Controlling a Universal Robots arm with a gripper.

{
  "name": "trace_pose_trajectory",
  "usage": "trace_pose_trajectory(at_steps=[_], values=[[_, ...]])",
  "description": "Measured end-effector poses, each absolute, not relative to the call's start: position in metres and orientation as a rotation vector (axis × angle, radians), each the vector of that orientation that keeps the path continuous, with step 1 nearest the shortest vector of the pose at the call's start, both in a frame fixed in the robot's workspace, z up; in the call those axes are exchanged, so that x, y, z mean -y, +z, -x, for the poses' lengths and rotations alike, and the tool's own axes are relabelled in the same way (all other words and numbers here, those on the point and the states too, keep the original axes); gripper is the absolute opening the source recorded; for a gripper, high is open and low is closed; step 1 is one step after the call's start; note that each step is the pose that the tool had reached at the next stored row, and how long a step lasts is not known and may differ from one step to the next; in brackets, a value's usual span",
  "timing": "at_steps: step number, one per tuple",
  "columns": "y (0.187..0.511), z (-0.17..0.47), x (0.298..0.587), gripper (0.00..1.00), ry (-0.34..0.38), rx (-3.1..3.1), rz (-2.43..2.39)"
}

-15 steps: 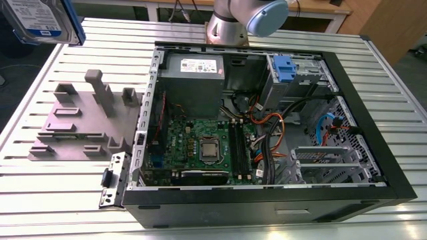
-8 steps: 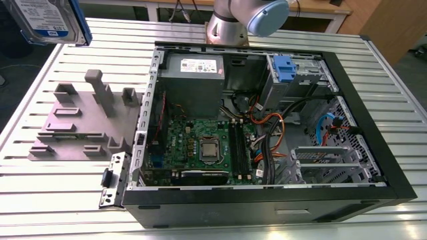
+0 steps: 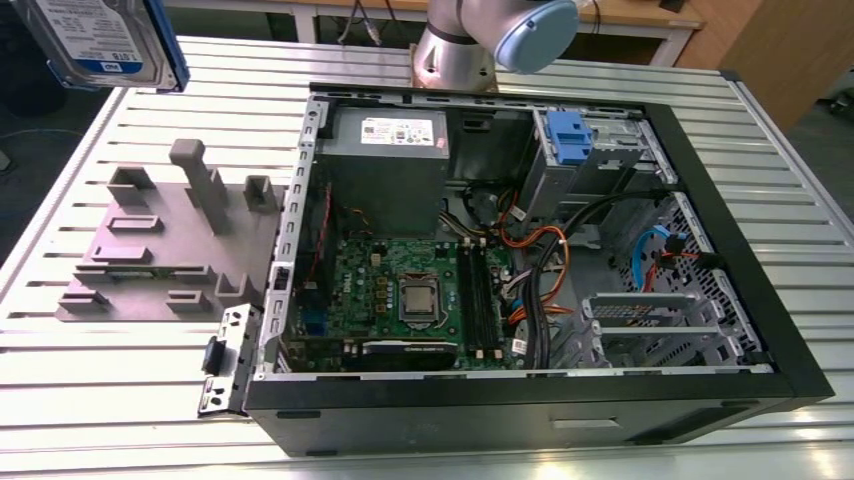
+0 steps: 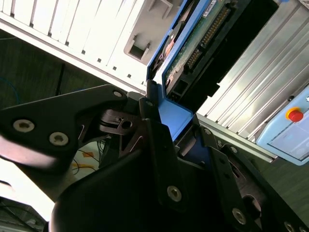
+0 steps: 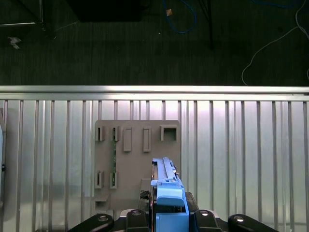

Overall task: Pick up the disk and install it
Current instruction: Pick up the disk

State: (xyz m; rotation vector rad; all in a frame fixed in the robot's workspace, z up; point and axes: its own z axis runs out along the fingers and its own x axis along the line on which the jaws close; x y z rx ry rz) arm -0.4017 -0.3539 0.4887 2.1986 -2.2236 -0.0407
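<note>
Closest in, in the second wrist view, the gripper (image 4: 181, 130) is seen clamped. Its black fingers (image 4: 154, 145) are drawn in tight on the blue plastic frame of the disk (image 4: 193, 53), and a firm hold is shown. The disk's green circuit-board side and connector row are turned toward this camera.

In the first wrist view the disk (image 5: 166, 181) is seen edge-on, sticking out from between the fingers and carried clear of the table (image 5: 241, 145). Beneath it a grey slotted fixture (image 5: 137, 159) is laid flat on the ribbed aluminium. Beyond the table edge, dark floor (image 5: 120, 48) and loose cables (image 5: 181, 17) are shown.

Over to the exterior view: the disk (image 3: 100, 40) is caught at the upper corner on the exterior view's left, label side shown, raised above the fixture (image 3: 160, 250) and well apart from the computer case (image 3: 761, 330). The case is laid open on its side to the exterior view's right of the fixture, with the motherboard (image 3: 407, 300) exposed. Farther back, a grey metal box (image 3: 387, 150) with a white sticker and a blue ridged latch (image 3: 567, 135) are seen inside. Behind the case, the arm's base (image 3: 461, 50) is planted on the table. The disk is not yet installed.
</note>
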Motion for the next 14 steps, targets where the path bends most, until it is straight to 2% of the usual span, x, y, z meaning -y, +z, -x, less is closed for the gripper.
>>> trace_pose_trajectory(at_steps=[14], values=[[0.4888, 0.3951, 0.3539, 0.36, -0.041, 2.223, -2.199]])
